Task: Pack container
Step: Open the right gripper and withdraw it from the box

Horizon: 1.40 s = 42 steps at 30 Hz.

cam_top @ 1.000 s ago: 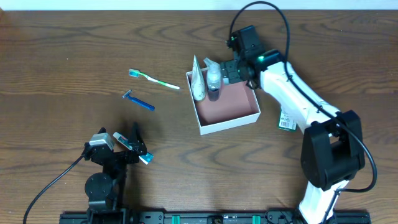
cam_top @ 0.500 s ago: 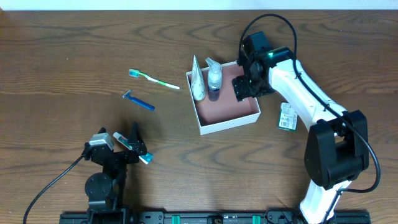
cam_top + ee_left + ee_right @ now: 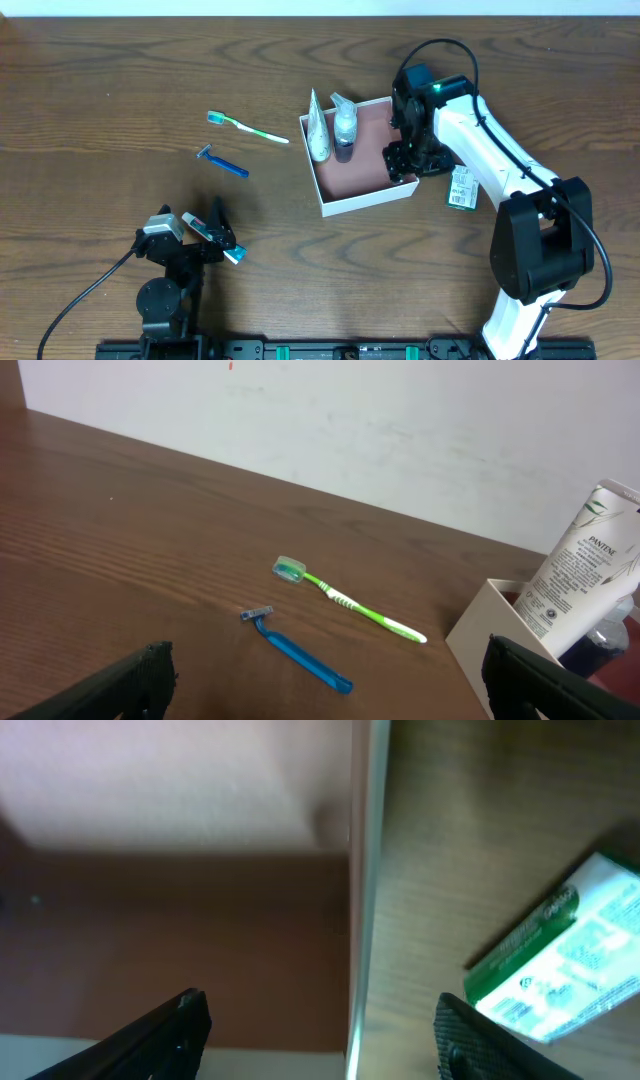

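Observation:
The container (image 3: 366,201) is a shallow white-walled box with a pink-brown inside, at the table's middle. A white tube (image 3: 318,130) and a small clear bottle (image 3: 345,129) stand in its left part. My right gripper (image 3: 405,160) is open and empty over the container's right wall (image 3: 365,870), one finger over the pink inside (image 3: 170,920) and one over the table. A green-and-white packet (image 3: 461,187) lies just right of it, also in the right wrist view (image 3: 560,960). My left gripper (image 3: 215,235) is open and empty, resting at the front left.
A green toothbrush (image 3: 248,127) and a blue razor (image 3: 222,162) lie on the wood left of the container. Both show in the left wrist view, toothbrush (image 3: 350,603) and razor (image 3: 300,653), with the tube (image 3: 585,570) at the right edge.
My right gripper has moved from beside the bottle at the container's back across to its right wall, toward the front and the packet. The left arm has not moved.

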{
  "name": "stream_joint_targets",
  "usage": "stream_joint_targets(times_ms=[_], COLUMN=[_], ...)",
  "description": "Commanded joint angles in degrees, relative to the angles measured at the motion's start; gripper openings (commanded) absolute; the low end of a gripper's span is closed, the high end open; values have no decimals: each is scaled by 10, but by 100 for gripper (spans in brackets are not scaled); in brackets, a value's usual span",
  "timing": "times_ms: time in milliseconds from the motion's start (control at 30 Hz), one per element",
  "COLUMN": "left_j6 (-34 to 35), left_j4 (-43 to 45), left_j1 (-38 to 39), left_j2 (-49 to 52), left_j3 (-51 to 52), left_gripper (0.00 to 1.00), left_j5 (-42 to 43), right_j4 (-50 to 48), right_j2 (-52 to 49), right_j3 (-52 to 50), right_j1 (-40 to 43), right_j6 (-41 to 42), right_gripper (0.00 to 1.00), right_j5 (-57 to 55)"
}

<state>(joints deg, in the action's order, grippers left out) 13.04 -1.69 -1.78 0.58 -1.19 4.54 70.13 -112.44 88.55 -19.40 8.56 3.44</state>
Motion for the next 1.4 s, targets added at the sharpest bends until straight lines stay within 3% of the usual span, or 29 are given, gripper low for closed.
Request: stream_joint_targets(times_ms=[0,267,533,967,1233,1367], left_j6=[-10,-10,-10,-9,-9,-9], left_j4=[-19,-19,-19,-19,-19,-19], left_j1=[0,0,0,0,0,0], left_j2=[-3,-3,-3,-3,-3,-3], left_j3=[10,10,10,10,10,10], left_gripper=[98,98,98,98,98,98], left_j5=[10,10,10,10,10,10], right_j4=[17,57,27,9,38,51], right_j2=[18,18,18,36,66,84], right_j3=[6,6,6,55,124,138], right_j1=[5,-8,-31,30,46,57], right_j6=[20,73,84,80,40,53], right_gripper=[74,75,78,76,86,99], right_j5=[-4,10,13,24,39,38])
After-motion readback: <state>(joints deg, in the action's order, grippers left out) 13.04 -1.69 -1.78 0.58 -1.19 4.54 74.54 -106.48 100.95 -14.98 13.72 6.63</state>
